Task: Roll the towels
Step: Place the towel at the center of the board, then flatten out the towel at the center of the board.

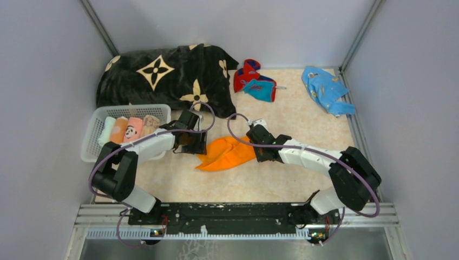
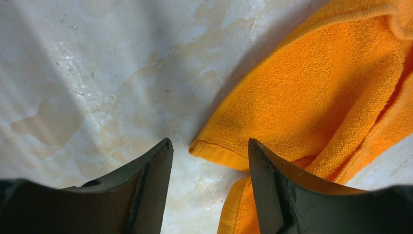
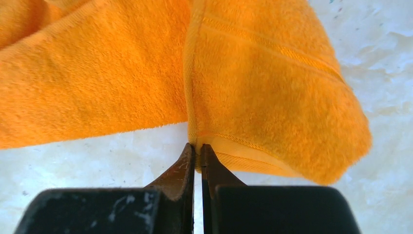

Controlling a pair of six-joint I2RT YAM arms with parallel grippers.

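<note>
An orange towel [image 1: 227, 153] lies crumpled on the marble table between my two arms. My left gripper [image 1: 190, 145] is open just left of it; in the left wrist view [image 2: 210, 146] a hemmed corner of the towel [image 2: 311, 92] lies between and just beyond the fingertips. My right gripper [image 1: 258, 145] is shut on the towel's right edge; in the right wrist view [image 3: 198, 148] the jaws pinch the hem of the towel [image 3: 272, 87]. A red-and-teal printed towel [image 1: 254, 80] lies at the back. Several rolled towels [image 1: 128, 130], one pink with a panda, sit in the basket.
A white basket [image 1: 92, 138] stands at the left. A large black blanket with beige flowers [image 1: 168, 76] lies at the back left. A light blue cloth [image 1: 327, 89] lies at the back right. Grey walls enclose the table on three sides.
</note>
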